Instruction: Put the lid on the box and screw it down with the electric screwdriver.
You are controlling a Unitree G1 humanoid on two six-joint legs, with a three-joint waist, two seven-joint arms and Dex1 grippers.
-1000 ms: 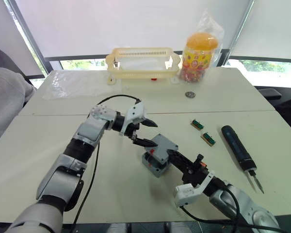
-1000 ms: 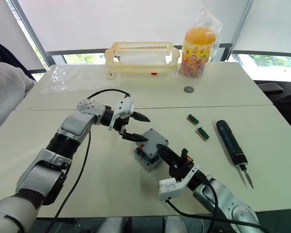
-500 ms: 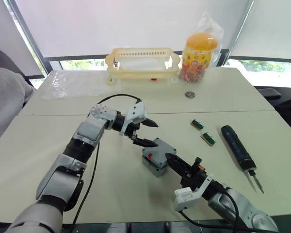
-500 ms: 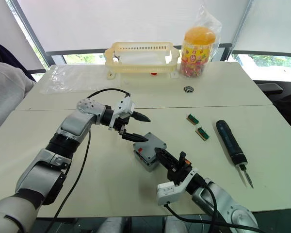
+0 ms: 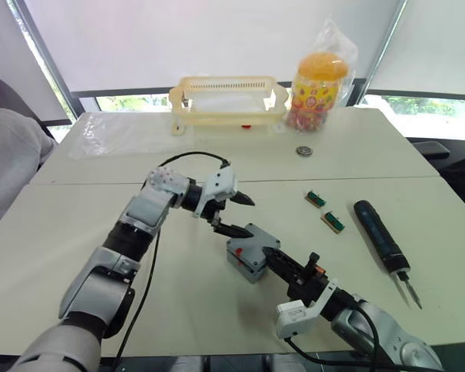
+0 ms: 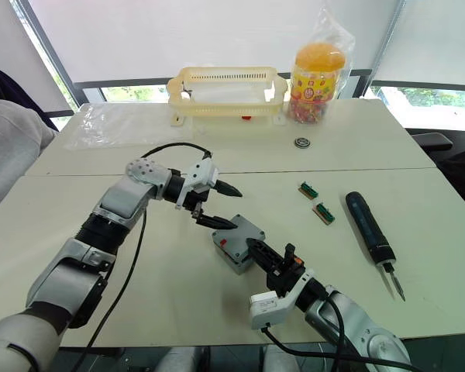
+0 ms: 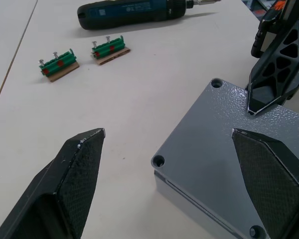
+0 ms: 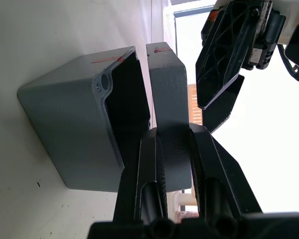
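Box [image 5: 248,260], grey and cube-like, is seen near the middle of the pale counter [image 5: 77,232], with the grey lid [image 7: 224,164] laid on top of it. In the right wrist view the lid is seen raised along one edge, so that a dark gap is left between it and the box rim. The right end effector [image 5: 283,262] is closed on the lid at the box's near side, one black finger above the lid and one beneath it. The left end effector [image 5: 234,215] is held open just beyond the box's far-left corner, one fingertip [image 7: 261,159] resting on or just above the lid, the other [image 7: 82,154] spread well clear over the counter. To the right of the box two small green blocks holding screws are laid, and further right the dark electric screwdriver [image 5: 380,242] lies flat, untouched. Well behind the box a pale yellow basket [image 5: 228,99], an orange-lidded candy jar [image 5: 318,85] and a small round metal ring [image 5: 304,151] are placed.
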